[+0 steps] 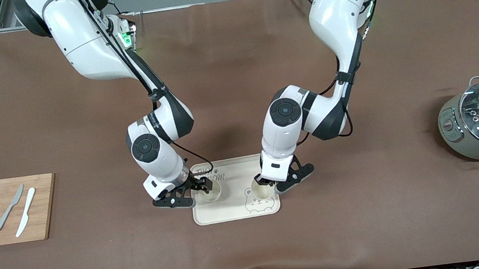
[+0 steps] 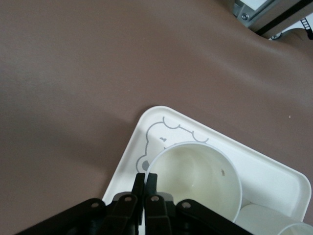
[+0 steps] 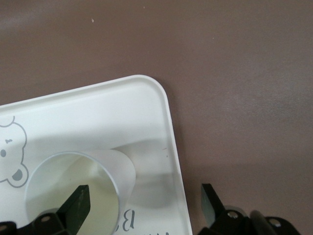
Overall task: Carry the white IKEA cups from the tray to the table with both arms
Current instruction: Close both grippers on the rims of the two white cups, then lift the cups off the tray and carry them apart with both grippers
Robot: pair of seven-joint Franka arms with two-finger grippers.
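Front view, centre: both arms are bending down to the tray on the table. The right gripper and left gripper are each meeting a cup.

Left wrist view, bottom: jaws are pinching the cup's rim.

Right wrist view, bottom: jaws are spread wide, one finger inside the other cup.

The table is covered in a matt brown sheet that looks like leather or vinyl, faintly creased. The tray seems smooth cream plastic with a soft sheen, and the two cups look like smooth, pale plastic, slightly glossy inside. Both arms have glossy white shells with black joints. The cutting board is pale matt wood. The pot has a dull metal body and a shiny glass lid.
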